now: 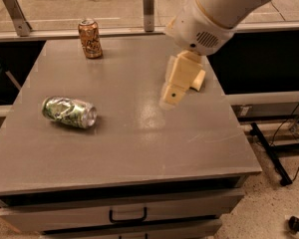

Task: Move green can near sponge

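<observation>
The dented, shiny green can (pixel 70 112) lies far from the soft, pale yellow sponge (pixel 200 80), not moved yet. The cream gripper (pixel 171 96) hangs in front of the sponge, holding nothing. I cannot tell if it is open.

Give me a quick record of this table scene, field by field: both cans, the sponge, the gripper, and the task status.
green can: lying on its side, left part of the grey table
orange-brown can: upright, far left
sponge: far right, mostly hidden behind the gripper
gripper: above the table's right half, well apart from the green can
task status: not yet done; green can lies far from sponge
</observation>
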You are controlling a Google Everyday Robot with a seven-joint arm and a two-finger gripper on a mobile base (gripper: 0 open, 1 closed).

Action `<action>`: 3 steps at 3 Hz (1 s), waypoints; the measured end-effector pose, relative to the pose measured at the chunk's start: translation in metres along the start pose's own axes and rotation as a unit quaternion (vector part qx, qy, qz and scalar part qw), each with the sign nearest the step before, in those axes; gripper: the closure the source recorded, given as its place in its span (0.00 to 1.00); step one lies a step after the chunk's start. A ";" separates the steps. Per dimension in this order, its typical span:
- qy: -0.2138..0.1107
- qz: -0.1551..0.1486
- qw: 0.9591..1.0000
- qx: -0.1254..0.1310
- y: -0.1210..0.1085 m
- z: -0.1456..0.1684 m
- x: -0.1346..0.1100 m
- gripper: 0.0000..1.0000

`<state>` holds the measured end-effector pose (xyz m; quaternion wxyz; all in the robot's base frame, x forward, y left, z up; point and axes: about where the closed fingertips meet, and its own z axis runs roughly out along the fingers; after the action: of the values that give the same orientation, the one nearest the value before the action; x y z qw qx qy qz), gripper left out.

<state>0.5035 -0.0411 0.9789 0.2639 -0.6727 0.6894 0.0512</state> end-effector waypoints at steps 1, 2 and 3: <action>-0.048 -0.029 0.998 -0.010 -0.008 0.046 -0.057 0.00; -0.075 -0.030 0.996 -0.037 0.001 0.093 -0.094 0.00; -0.084 -0.018 0.994 -0.063 0.018 0.134 -0.113 0.00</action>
<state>0.5205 0.1193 0.9082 0.2790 -0.6937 0.6477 0.1461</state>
